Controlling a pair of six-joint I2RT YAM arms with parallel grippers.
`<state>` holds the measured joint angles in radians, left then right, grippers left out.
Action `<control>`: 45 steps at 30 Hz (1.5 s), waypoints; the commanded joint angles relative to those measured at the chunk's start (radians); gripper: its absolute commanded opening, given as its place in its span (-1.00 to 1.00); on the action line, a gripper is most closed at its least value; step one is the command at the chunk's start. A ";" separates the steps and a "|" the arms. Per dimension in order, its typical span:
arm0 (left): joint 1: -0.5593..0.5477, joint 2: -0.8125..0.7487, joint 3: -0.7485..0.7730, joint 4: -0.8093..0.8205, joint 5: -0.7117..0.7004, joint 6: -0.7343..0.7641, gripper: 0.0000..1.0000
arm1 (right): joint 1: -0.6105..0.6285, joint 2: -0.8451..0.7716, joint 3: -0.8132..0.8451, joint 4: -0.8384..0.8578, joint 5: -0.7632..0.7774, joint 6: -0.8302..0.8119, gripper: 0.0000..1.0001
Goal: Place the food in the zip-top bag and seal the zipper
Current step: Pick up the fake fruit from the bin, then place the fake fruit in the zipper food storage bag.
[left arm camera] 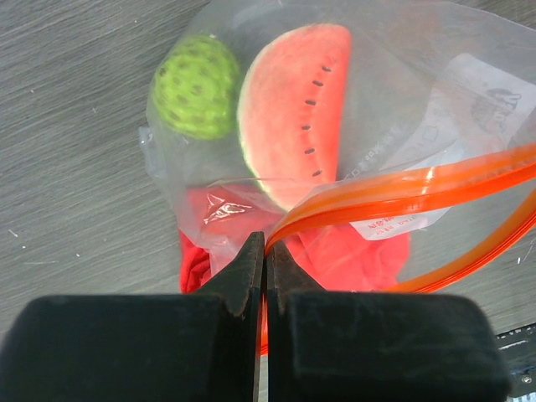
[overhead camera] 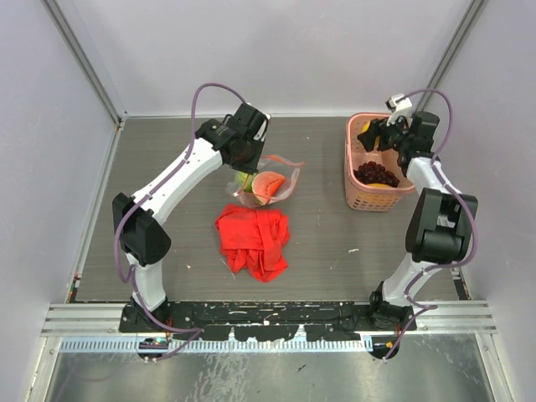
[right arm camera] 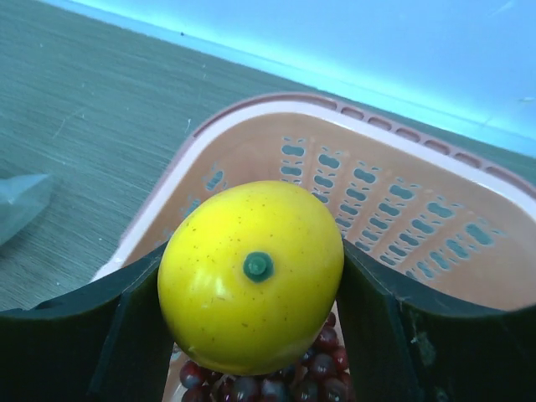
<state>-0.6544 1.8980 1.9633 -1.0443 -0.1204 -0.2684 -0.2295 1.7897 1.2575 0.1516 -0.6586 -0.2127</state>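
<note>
Clamped in the right gripper [right arm camera: 251, 293], the yellow lemon [right arm camera: 251, 251] hangs over the pink basket [right arm camera: 402, 184] — purple grapes [right arm camera: 285, 385] lie below it. The left gripper [left arm camera: 266, 251] is pinched tight on the zipper [left arm camera: 402, 188] of the zip-top bag [left arm camera: 402, 67] — watermelon slice [left arm camera: 293, 109] and green fruit [left arm camera: 197, 84] inside — by a red cloth [overhead camera: 253, 239] mid-table.

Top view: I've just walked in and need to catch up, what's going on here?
The left gripper is shut on the zipper, holding the bag with the watermelon and green fruit inside. The right gripper grips the lemon over the basket, where the grapes lie. The bag is open.
</note>
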 commanded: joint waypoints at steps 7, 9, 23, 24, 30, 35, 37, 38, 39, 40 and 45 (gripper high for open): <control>0.001 -0.051 0.053 0.001 0.032 0.014 -1.00 | -0.003 -0.313 -0.153 0.057 0.128 0.073 -0.07; 0.001 -0.049 0.054 0.001 0.037 0.013 -1.00 | -0.002 -0.372 -0.184 0.064 0.123 0.101 -0.06; 0.001 -0.044 0.101 -0.034 0.062 0.005 -1.00 | 0.288 -0.700 -0.303 0.027 0.177 0.102 -0.06; 0.001 -0.046 0.098 -0.033 0.063 0.004 -1.00 | 0.317 -0.705 -0.300 0.023 0.179 0.098 -0.06; 0.001 -0.059 0.091 -0.032 0.073 -0.005 -1.00 | 0.516 -0.713 -0.279 0.000 0.237 0.062 -0.05; 0.001 -0.061 0.093 -0.027 0.092 -0.012 -1.00 | 0.682 -0.678 -0.262 0.006 0.297 0.041 -0.05; 0.001 -0.063 0.090 -0.025 0.096 -0.015 -1.00 | 0.750 -0.654 -0.253 0.008 0.337 0.024 -0.04; 0.001 -0.063 0.090 -0.025 0.098 -0.015 -1.00 | 0.775 -0.641 -0.249 0.007 0.354 0.016 -0.05; 0.001 -0.064 0.089 -0.025 0.098 -0.016 -1.00 | 0.795 -0.623 -0.247 0.008 0.370 0.007 -0.04; 0.001 -0.065 0.089 -0.026 0.100 -0.017 -1.00 | 0.815 -0.607 -0.244 0.011 0.388 -0.001 -0.03; 0.001 -0.068 0.083 -0.021 0.112 -0.020 -1.00 | 0.883 -0.524 -0.244 0.056 0.476 -0.030 0.00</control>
<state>-0.6544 1.8980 2.0171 -1.0752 -0.0334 -0.2775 0.6189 1.2282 0.9726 0.1310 -0.2955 -0.2016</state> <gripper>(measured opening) 0.007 0.710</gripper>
